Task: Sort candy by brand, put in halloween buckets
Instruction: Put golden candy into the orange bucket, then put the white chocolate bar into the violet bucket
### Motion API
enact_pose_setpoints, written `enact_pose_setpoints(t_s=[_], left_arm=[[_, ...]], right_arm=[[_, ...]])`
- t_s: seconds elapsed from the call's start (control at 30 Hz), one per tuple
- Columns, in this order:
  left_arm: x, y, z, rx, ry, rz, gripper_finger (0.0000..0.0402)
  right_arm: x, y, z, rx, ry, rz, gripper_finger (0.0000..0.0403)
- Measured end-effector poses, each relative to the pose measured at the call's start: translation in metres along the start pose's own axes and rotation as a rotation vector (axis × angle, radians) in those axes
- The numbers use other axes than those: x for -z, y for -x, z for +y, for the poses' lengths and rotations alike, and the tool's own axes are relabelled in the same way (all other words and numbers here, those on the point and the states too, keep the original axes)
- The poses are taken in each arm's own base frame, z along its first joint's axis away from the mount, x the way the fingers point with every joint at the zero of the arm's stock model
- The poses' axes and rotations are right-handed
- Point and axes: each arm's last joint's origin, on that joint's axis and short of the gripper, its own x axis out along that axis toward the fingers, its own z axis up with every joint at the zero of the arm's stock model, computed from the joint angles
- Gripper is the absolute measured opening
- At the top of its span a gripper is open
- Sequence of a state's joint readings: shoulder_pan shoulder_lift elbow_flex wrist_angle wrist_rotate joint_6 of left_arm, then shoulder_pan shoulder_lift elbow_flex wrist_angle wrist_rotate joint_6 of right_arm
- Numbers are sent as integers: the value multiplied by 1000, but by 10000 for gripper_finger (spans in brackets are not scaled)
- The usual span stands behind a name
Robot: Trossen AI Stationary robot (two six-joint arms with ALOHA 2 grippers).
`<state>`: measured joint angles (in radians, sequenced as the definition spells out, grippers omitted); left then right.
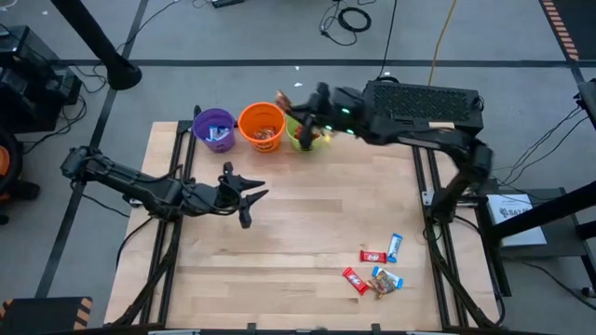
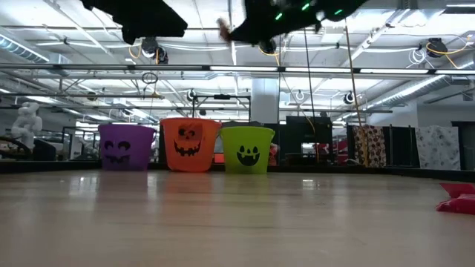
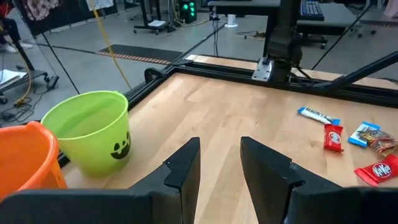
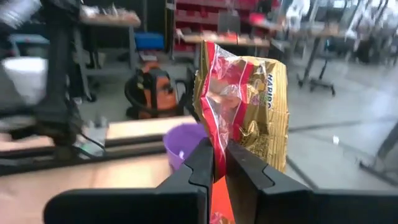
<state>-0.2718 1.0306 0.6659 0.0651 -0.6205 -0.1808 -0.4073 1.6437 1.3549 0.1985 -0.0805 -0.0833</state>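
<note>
On the left of the table (image 1: pixel 279 233), the left gripper (image 1: pixel 250 200) hovers over bare wood with its two fingers (image 3: pixel 183 168) parted by a narrow gap and nothing between them. At the table's far edge three buckets stand in a row, touching or nearly so: the purple bucket (image 1: pixel 215 129) first, with wrappers showing inside it, then the orange bucket (image 1: pixel 262 126), also holding candy, then the green bucket (image 1: pixel 304 137), which the right arm partly hides from above. In the low view each one shows a dark face print — purple (image 2: pixel 127 147), orange (image 2: pixel 190 144), green (image 2: pixel 247 149). The right gripper (image 1: pixel 296 105) reaches in from the right and hangs above the orange and green buckets, well clear of their rims; its fingers (image 4: pixel 202 165) are pinched tight on a gold bag (image 4: pixel 249 106), a gold-and-red packet with a clear window that stands up out of the grip, and in that wrist view the purple bucket (image 4: pixel 183 142) lies just behind it. Farther right, near the table's front right corner, the loose candy (image 1: pixel 377 268) lies in a small cluster: a blue bar (image 1: pixel 395 247), a red bar (image 1: pixel 373 256) beside it, another red bar (image 1: pixel 355 279), and a second blue bar with a gold-brown packet (image 1: pixel 386 281) against it — all well apart from the buckets.
</note>
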Motion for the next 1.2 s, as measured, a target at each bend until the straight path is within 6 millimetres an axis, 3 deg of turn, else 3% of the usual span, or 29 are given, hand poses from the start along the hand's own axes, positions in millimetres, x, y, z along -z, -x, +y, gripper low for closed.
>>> enact_pose_setpoints(t_s=[0.2, 0.43, 0.67, 0.9, 1.07, 1.2], left_arm=[[0, 0, 0, -3, 7, 2, 123], [5, 1, 0, -5, 16, 47, 123], [6, 1, 0, -6, 29, 55, 123], [3, 0, -1, 1, 48, 25, 123], [2, 0, -1, 5, 33, 11, 123], [2, 0, -1, 4, 28, 17, 123]], right_arm=[[45, -63, -22, 32, -80, 124, 27], [83, -93, -18, 26, -130, 201, 39], [92, -97, -19, 33, -144, 221, 74], [85, -95, -19, 30, -122, 193, 95], [68, -87, -16, -1, -109, 166, 104], [43, -63, -4, -37, -35, 245, 105]])
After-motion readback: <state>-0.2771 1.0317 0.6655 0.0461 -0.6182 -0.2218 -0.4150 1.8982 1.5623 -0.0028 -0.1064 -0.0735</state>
